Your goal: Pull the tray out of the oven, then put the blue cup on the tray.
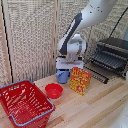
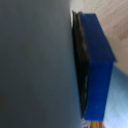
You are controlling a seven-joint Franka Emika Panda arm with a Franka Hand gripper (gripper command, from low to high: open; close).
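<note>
Hand (image 1: 63, 71) is right on top of blue cup (image 1: 63, 76), closed on it, w/ red bowl (image 1: 54, 90) nearby.

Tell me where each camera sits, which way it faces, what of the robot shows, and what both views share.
Exterior view: off the arm, facing the wooden table, oven, red basket and red bowl; shows the arm and gripper over the blue cup.
Wrist view: on the wrist, pressed close; a grey-blue surface fills it beside one blue fingertip.
Shared: the gripper and the table for certain.
</note>
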